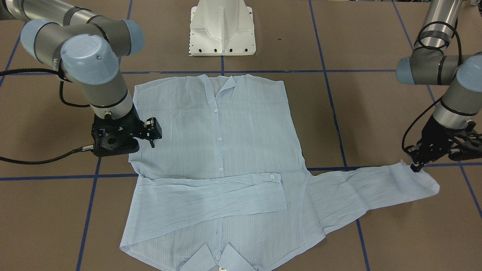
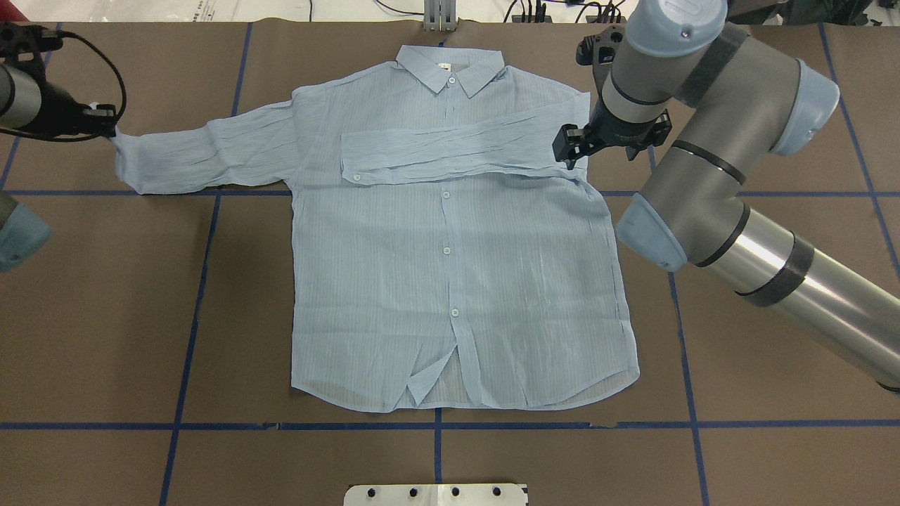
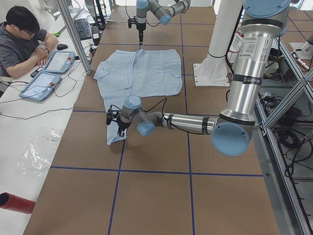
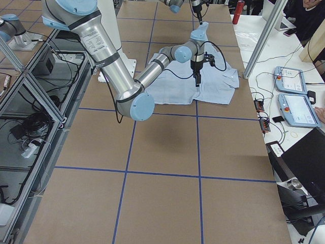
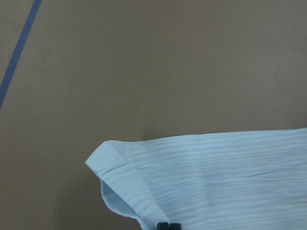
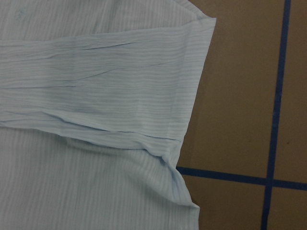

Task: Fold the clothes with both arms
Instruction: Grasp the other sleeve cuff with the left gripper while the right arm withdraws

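Left gripper pinching shirt sleeve, right gripper hovering

Brown table, white base, operator

Lit evenly from above; faint shadows cast beside shirt; glare noted on right arm; wrist pics slightly soft.

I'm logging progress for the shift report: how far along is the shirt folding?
Done: the shirt lies flat, buttons up, with the folded sleeve across its chest. In hand: the left gripper looks pinched on the outstretched sleeve at its cuff; the right gripper is poised at the folded shoulder. Left: folding that sleeve in, then the body.
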Controlling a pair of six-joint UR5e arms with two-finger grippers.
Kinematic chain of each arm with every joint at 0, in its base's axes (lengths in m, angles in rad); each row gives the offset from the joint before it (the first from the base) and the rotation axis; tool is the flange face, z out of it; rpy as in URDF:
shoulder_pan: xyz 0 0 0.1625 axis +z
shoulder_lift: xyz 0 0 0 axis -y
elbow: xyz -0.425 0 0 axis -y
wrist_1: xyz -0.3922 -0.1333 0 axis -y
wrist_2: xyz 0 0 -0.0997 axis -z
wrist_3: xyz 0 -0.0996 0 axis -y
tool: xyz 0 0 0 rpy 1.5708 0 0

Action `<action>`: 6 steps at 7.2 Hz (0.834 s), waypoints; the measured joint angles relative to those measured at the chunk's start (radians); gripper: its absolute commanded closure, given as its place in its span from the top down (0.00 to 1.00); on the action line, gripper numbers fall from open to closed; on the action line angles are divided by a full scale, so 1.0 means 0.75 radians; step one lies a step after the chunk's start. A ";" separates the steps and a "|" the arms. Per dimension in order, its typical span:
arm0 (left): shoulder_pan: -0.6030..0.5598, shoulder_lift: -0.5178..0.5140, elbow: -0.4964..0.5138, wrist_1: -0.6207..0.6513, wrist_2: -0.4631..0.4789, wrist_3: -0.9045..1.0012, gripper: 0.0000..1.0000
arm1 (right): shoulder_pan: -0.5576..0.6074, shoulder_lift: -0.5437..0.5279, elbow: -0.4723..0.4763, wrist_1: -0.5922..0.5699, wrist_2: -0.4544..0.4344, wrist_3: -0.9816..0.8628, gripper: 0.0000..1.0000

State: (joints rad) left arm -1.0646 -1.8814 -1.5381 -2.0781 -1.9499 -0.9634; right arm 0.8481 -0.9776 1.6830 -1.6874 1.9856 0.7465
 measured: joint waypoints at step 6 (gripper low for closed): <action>0.242 -0.799 0.213 0.375 -0.002 -0.943 0.00 | 0.250 -0.258 0.029 0.010 0.172 -0.429 0.99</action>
State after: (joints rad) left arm -0.8835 -2.4807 -1.3787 -1.7971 -1.9517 -1.6707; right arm 1.0355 -1.1708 1.7048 -1.6796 2.1142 0.4244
